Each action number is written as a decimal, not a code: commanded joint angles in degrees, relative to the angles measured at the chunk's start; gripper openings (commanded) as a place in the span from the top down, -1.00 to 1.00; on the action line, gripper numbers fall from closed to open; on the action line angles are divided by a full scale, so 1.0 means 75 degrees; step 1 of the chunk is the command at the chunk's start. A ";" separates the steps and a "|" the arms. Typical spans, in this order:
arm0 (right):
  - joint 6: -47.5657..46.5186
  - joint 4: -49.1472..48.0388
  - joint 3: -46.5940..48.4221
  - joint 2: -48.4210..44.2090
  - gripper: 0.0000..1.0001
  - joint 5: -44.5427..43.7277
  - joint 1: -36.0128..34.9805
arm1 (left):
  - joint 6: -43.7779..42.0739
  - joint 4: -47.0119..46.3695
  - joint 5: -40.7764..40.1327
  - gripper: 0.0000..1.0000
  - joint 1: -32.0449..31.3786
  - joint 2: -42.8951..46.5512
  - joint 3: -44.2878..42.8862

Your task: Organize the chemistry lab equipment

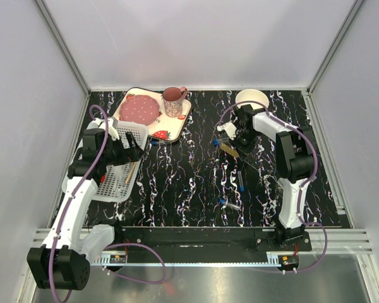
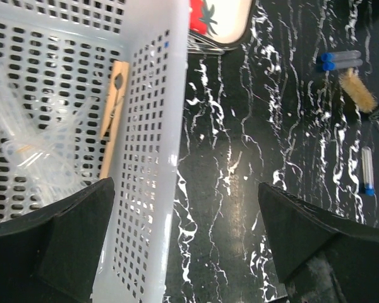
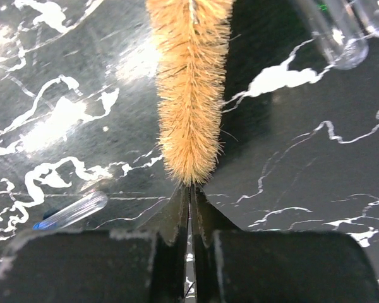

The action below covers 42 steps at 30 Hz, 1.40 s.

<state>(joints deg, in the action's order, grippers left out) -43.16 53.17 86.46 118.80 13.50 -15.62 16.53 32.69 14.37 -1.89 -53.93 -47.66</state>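
From where I stand, the right pincer [image 3: 191,197] is down on the black marbled counter [image 1: 189,189], its two fingers pressed together right at the end of the test-tube brush's bristles. It seems to nip the wire handle just below the tan bristles. I'd guess it went for the handle because it lies free, while a pair of blue-capped test tubes [image 2: 339,60] lie close against the brush's other end. Whether so small a bite will carry the whole brush, I can't say.

The left pincer [image 2: 184,189] hangs with its fingers spread wide and nothing between them, straddling the right wall of the white perforated basket [image 2: 148,158]. It looks about to close on that wall to pick up the basket. Inside the basket lie a wooden clamp [image 2: 115,104] and some clear plastic pieces, one perhaps a funnel [image 2: 44,151].

More loose test tubes [image 1: 240,181] lie on the counter, well apart from the basket. So, by my reckoning, the tidying is far from done.
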 commanded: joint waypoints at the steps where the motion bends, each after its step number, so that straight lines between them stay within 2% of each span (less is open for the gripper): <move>1: -0.0327 -0.0069 -0.0381 -0.0885 0.94 0.0520 -0.0062 | -0.0107 -0.0655 0.1036 -0.98 0.0018 0.0405 0.0167; 7: -0.0399 -0.0209 -0.1014 -0.2196 1.00 0.1094 -0.0062 | -0.0002 -0.1123 0.2429 -0.98 0.0018 0.0956 0.0460; 11: -0.0013 -0.0362 -0.1367 -0.3171 1.00 0.1772 -0.0027 | 0.0769 -0.1743 0.3437 -0.98 -0.0181 0.1144 0.0671; 13: 0.0466 -0.0455 -0.1542 -0.3743 1.00 0.2206 0.0101 | 0.1110 -0.2036 0.3451 -0.98 -0.0775 0.1156 0.0741; 15: 0.0912 -0.0608 -0.1718 -0.4143 0.99 0.3282 0.0474 | 0.1707 -0.2668 0.3136 -0.98 -0.1397 0.1051 0.0811; 16: 0.1332 -0.0794 -0.1916 -0.4482 0.99 0.3634 0.0604 | 0.1907 -0.2949 0.2995 -0.98 -0.2154 0.0946 0.0823; 18: 0.1768 -0.0971 -0.2069 -0.4777 0.99 0.4502 0.0897 | 0.2481 -0.3851 0.2434 -0.98 -0.2943 0.0572 0.0835; 19: 0.2199 -0.1157 -0.2198 -0.4998 0.99 0.4795 0.1212 | 0.2645 -0.4168 0.2258 -0.98 -0.3666 0.0384 0.0823; 22: 0.3102 -0.1637 -0.2491 -0.5246 1.00 0.5979 0.1786 | 0.3290 -0.5410 0.1718 -0.98 -0.4712 -0.0646 0.0566; 24: 0.3397 -0.1780 -0.2597 -0.5235 0.99 0.6753 0.1929 | 0.3665 -0.6184 0.1471 -0.98 -0.5125 -0.1548 0.0180; 28: 0.4274 -0.2363 -0.2936 -0.5118 0.99 0.7551 0.2047 | 0.3854 -0.6748 0.1003 -0.98 -0.6108 -0.2955 -0.0780; 32: 0.5447 -0.3512 -0.3417 -0.5094 0.99 0.8393 0.2574 | 0.4285 -0.7006 0.0499 -0.92 -0.6380 -0.4359 -0.1717; 35: 0.6455 -0.4614 -0.3862 -0.5118 0.99 0.8734 0.2808 | 0.4661 -0.7124 0.0428 -0.73 -0.6451 -0.5145 -0.2174; 42: 0.6961 -0.5447 -0.4285 -0.5177 0.97 0.8829 0.2926 | 0.4838 -0.7007 0.0275 -0.42 -0.6638 -0.6133 -0.3055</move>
<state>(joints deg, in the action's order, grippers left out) 4.32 19.92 54.63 80.60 76.01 6.04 51.27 -16.36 18.72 -50.70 -98.41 -65.78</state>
